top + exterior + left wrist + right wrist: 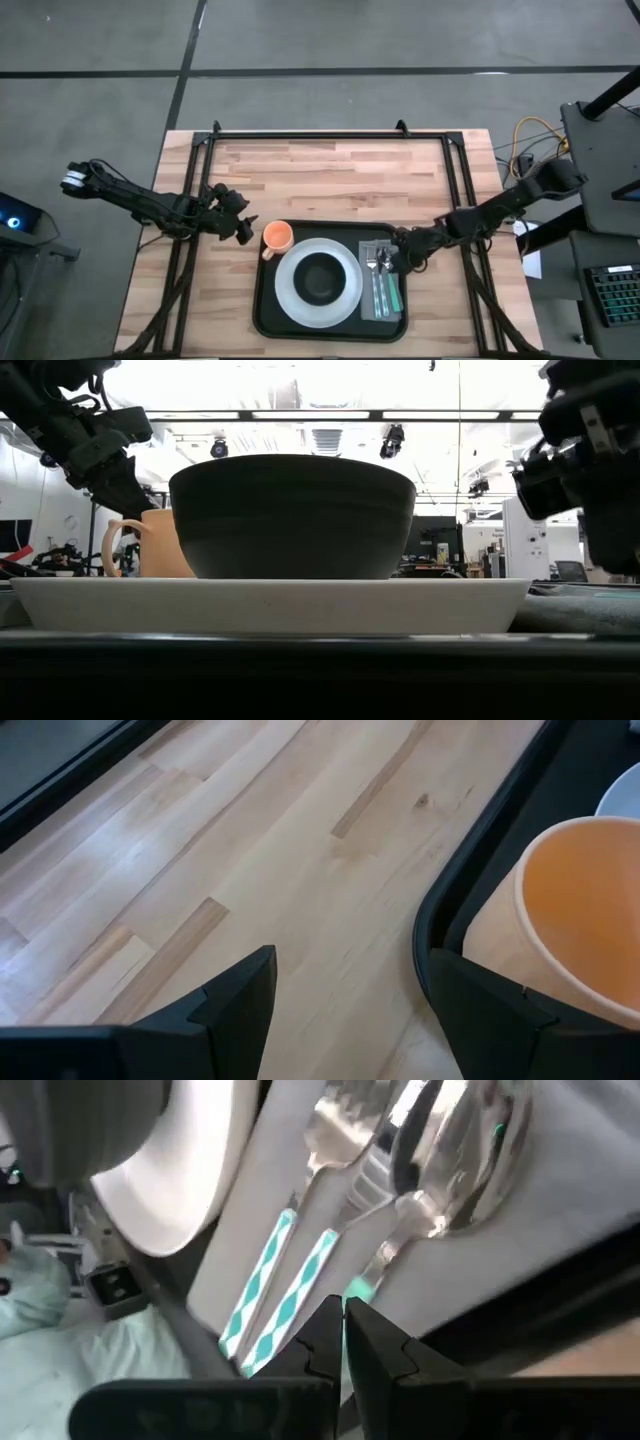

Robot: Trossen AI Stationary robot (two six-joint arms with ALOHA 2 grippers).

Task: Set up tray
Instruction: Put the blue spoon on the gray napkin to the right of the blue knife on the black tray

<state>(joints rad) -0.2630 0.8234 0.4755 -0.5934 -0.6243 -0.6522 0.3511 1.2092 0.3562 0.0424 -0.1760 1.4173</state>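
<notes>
The black tray (262, 300) sits at the near-middle of the wooden table (330, 170), its long side running across the table. On it, a white plate (290, 295) carries a dark bowl (320, 278), and an orange cup (277, 237) stands in the tray's far left corner, close beside the plate. Along the tray's right end lies a grey napkin (366, 305) with cutlery on it: forks and a spoon with teal-and-white handles (385, 292). The left gripper (246, 228) hovers over bare wood just outside the tray's left rim, beside the cup; its fingers (240, 1005) stand wide apart and hold nothing. The right gripper (403, 258) sits at the tray's right edge, next to the far end of the napkin, with its two fingers (325, 1340) pressed together and nothing between them. In the right wrist view the cutlery heads lie just ahead of those closed fingertips, apart from them.
</notes>
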